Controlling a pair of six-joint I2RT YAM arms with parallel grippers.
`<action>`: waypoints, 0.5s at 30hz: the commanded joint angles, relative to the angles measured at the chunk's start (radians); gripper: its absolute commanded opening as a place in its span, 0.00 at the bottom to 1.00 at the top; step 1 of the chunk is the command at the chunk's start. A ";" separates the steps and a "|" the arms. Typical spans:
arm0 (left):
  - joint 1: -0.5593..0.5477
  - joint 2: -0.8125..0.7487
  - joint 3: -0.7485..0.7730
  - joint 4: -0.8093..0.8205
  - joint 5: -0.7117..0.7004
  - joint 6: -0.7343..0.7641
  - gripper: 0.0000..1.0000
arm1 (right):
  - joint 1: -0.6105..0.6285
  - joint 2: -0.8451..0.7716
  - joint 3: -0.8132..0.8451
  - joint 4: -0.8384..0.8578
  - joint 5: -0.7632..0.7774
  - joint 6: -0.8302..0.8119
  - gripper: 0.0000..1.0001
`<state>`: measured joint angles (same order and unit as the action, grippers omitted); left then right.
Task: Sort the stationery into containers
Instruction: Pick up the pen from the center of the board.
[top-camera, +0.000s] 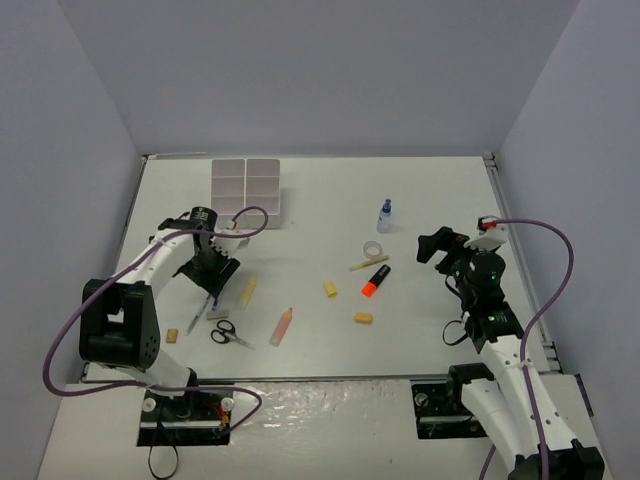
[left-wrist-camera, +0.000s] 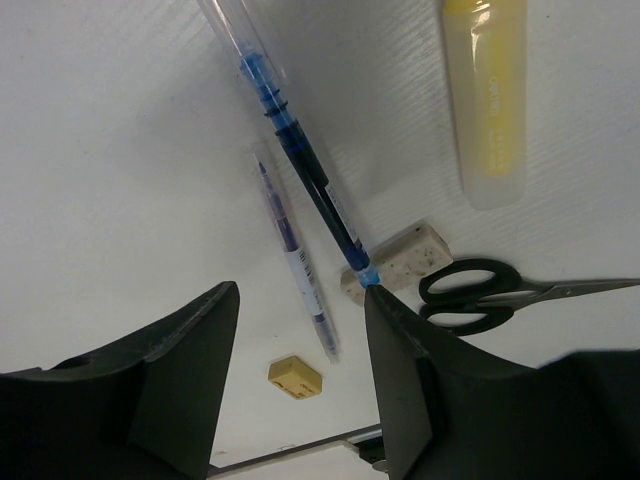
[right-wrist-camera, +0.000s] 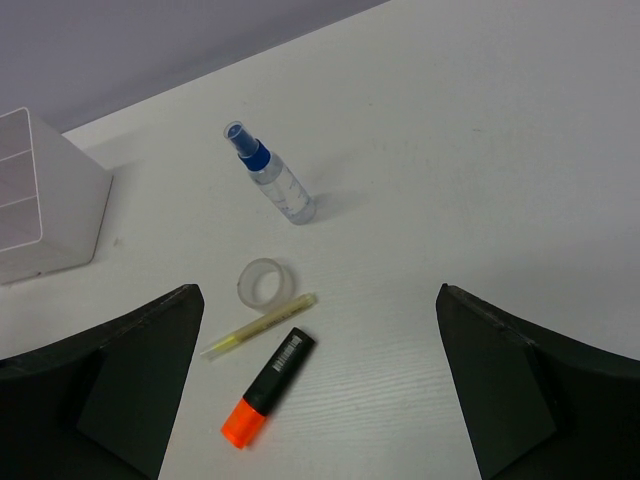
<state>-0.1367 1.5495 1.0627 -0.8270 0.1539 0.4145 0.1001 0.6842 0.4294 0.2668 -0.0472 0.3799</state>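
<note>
My left tool (left-wrist-camera: 300, 292) hangs half spread over the white counter (left-wrist-camera: 100, 150), pinching nothing (the tip of the clear blue-ink pen (left-wrist-camera: 300, 160) meets one finger). A slimmer purple-ink pen (left-wrist-camera: 295, 250), a pale block eraser (left-wrist-camera: 405, 258) and black-handled scissors (left-wrist-camera: 480, 295) lie just beside it. The white six-compartment plastic container (top-camera: 248, 190) stands farther back. My right tool (right-wrist-camera: 318, 295) is spread wide to the right of the clear tape roll (right-wrist-camera: 265, 283), thin yellow pen (right-wrist-camera: 260, 328) and orange-capped black highlighter (right-wrist-camera: 268, 388). The blue-capped clear bottle (right-wrist-camera: 270, 180) stands beyond them.

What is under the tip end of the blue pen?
A beige eraser lies under the blue pen; the pen covers one corner of it. Whether they touch cannot be seen.
</note>
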 joint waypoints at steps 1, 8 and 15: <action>0.041 0.061 0.055 0.028 0.010 -0.015 0.45 | 0.009 -0.005 0.058 0.046 0.027 -0.016 1.00; 0.078 0.087 0.024 0.066 -0.001 -0.002 0.44 | 0.009 -0.014 0.051 0.034 0.040 -0.024 1.00; 0.074 0.089 0.009 0.093 0.012 -0.016 0.44 | 0.009 -0.008 0.057 0.029 0.044 -0.026 1.00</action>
<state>-0.0588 1.6680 1.0663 -0.7574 0.1575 0.4084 0.1001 0.6766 0.4305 0.2483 -0.0292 0.3656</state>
